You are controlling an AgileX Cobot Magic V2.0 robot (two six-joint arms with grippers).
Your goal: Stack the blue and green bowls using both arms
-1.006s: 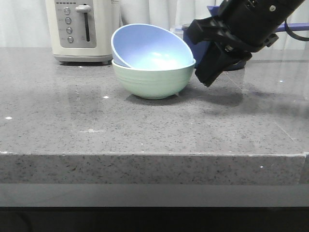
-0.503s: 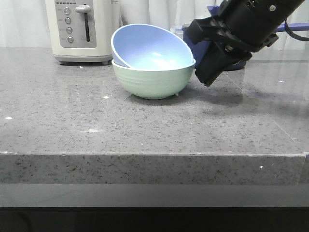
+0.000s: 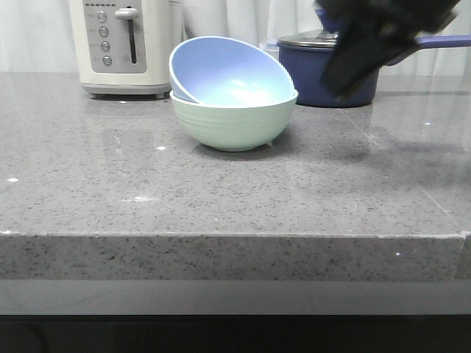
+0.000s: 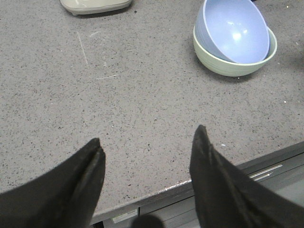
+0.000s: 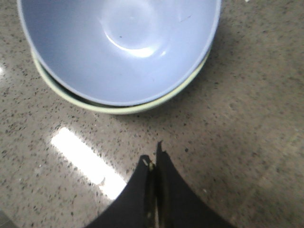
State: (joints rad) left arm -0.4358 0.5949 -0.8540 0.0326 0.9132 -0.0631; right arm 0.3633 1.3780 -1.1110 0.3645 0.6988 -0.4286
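The blue bowl (image 3: 228, 70) sits tilted inside the green bowl (image 3: 234, 123) on the grey counter; its rim rides high on the left side. Both also show in the left wrist view, the blue bowl (image 4: 232, 28) in the green bowl (image 4: 223, 66), and in the right wrist view, blue (image 5: 123, 47) over green (image 5: 123, 108). My right gripper (image 3: 346, 73) is blurred, raised to the right of the bowls, shut and empty (image 5: 156, 159). My left gripper (image 4: 147, 142) is open and empty above the counter's front edge, well away from the bowls; it is out of the front view.
A cream toaster (image 3: 125, 45) stands at the back left. A dark navy lidded saucepan (image 3: 324, 66) stands at the back right, behind my right gripper. The counter's front edge (image 3: 235, 237) runs across the front view.
My right gripper has lifted up and to the right, away from the green bowl's right side, uncovering the saucepan. The bowls have not moved.
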